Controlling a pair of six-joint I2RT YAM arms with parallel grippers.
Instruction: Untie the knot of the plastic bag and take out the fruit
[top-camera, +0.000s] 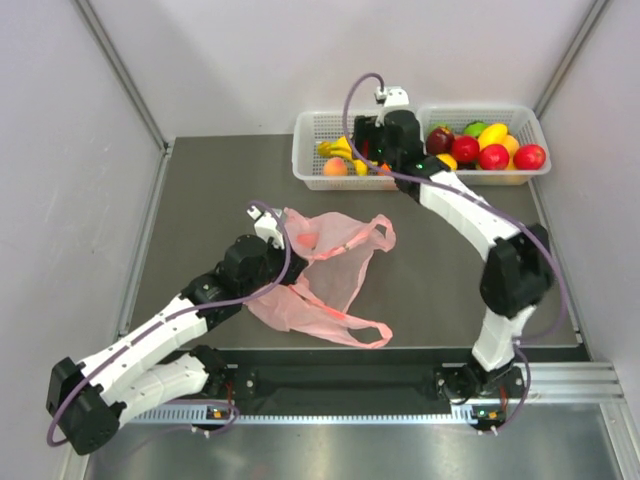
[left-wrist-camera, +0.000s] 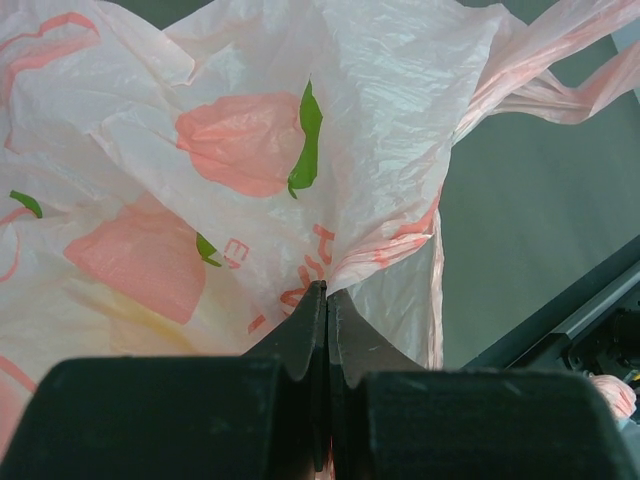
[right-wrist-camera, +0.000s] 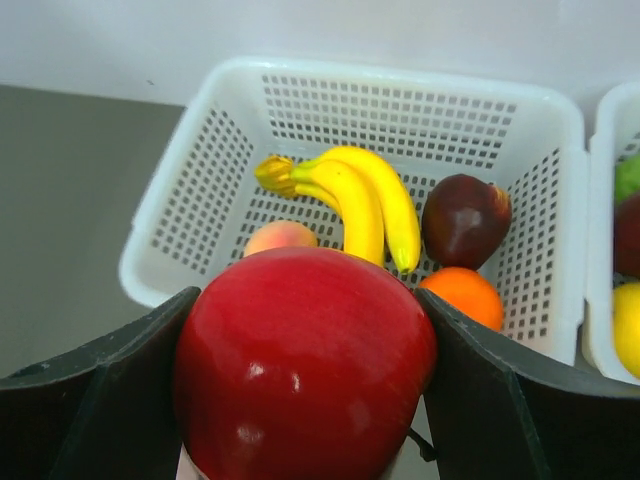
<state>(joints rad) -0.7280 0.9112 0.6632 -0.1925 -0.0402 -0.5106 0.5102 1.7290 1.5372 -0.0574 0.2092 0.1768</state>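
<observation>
The left basket (right-wrist-camera: 400, 85) holds bananas (right-wrist-camera: 365, 205), a peach (right-wrist-camera: 280, 238), a dark purple fruit (right-wrist-camera: 465, 220) and an orange fruit (right-wrist-camera: 463, 295). The right basket (top-camera: 520, 120), touching it, is piled with red, yellow and green fruit.

The right arm stretches across the counter (top-camera: 200, 200), and its right pincer (right-wrist-camera: 305, 340) hangs over the left basket's near rim – fingers spread wide around a red apple (right-wrist-camera: 305, 365), gripping it on both sides.

The left arm reaches forward, low. Its left pincer (left-wrist-camera: 327, 300) is pinched tight on a fold of the plastic bag (top-camera: 330, 270).

The bag lies flattened mid-counter, its long axis diagonal from far left to near right – its two handle loops (top-camera: 380, 235) lie apart, pointing right.
</observation>
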